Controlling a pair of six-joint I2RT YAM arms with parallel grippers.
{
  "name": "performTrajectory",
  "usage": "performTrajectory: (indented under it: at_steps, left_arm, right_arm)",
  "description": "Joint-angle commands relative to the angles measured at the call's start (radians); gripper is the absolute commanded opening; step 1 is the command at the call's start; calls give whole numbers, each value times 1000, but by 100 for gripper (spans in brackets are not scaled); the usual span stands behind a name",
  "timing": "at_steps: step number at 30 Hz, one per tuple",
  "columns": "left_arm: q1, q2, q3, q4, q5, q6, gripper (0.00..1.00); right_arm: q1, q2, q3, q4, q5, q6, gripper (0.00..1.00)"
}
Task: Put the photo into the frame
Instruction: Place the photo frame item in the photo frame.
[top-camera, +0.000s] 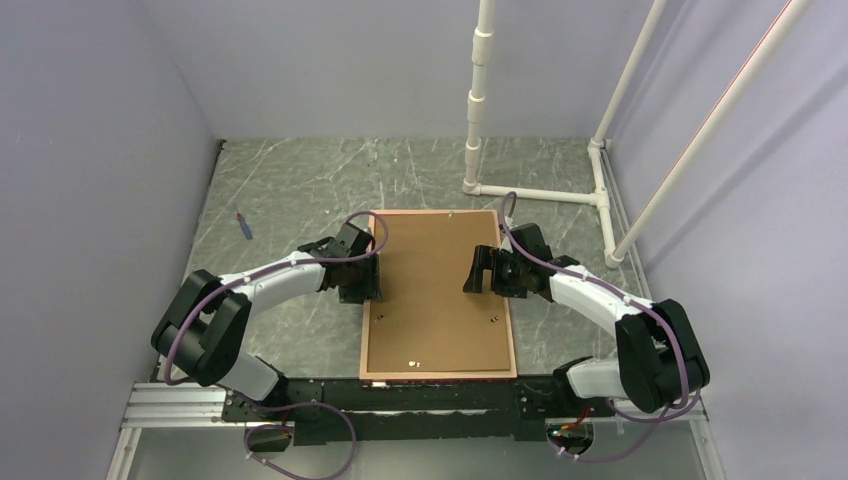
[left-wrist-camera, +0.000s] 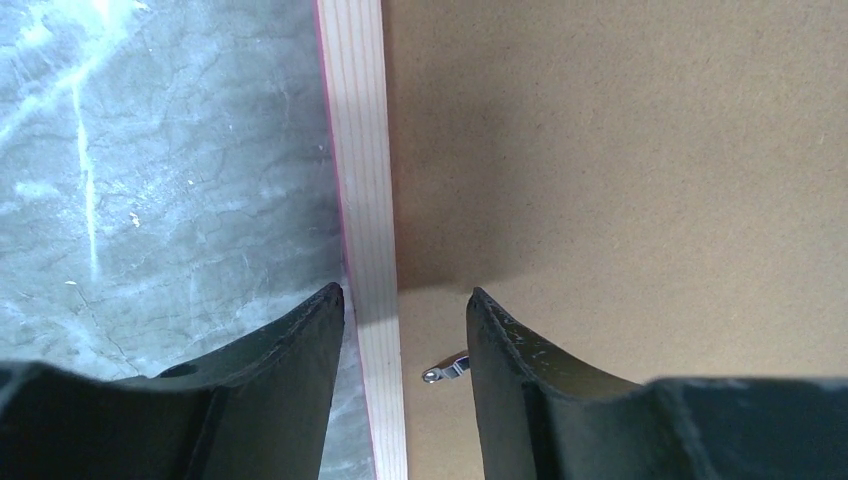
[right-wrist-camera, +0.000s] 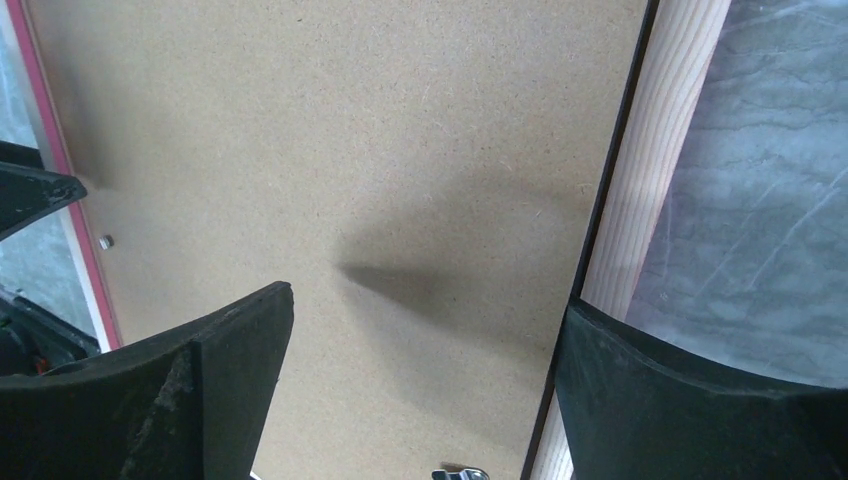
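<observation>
The frame (top-camera: 366, 322) lies face down on the grey table, and the brown backing board (top-camera: 435, 290) fills it. The photo is hidden. My left gripper (top-camera: 362, 283) straddles the frame's left rail (left-wrist-camera: 365, 180). Its fingers (left-wrist-camera: 300, 350) stand apart with nothing gripped, and a small metal clip (left-wrist-camera: 445, 370) shows between them. My right gripper (top-camera: 478, 272) hangs wide open over the board (right-wrist-camera: 350, 150) by the frame's right rail (right-wrist-camera: 655, 170), with one finger over the board and one over the rail. Its jaws (right-wrist-camera: 428, 297) hold nothing.
A blue screwdriver (top-camera: 243, 225) lies on the table at the far left. A white pipe stand (top-camera: 480, 100) rises at the back right, with its base pipes along the right side. Walls close in on both sides. Another metal clip (right-wrist-camera: 460, 473) sits on the board.
</observation>
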Motion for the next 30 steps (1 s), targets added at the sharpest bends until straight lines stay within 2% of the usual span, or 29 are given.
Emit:
performTrajectory:
  at_steps: [1, 9, 21, 30]
  left_arm:
    - [-8, -8, 35, -10, -30, 9, 54]
    - [-13, -6, 42, -23, -44, 12, 59]
    - [-14, -6, 42, -30, -55, 15, 61]
    - [-16, -4, 43, -29, -54, 15, 61]
  right_arm:
    - [21, -27, 48, -61, 101, -34, 96]
    - [44, -35, 61, -80, 139, -31, 97]
    - [72, -73, 78, -115, 208, -37, 98]
    - [77, -89, 71, -93, 188, -36, 99]
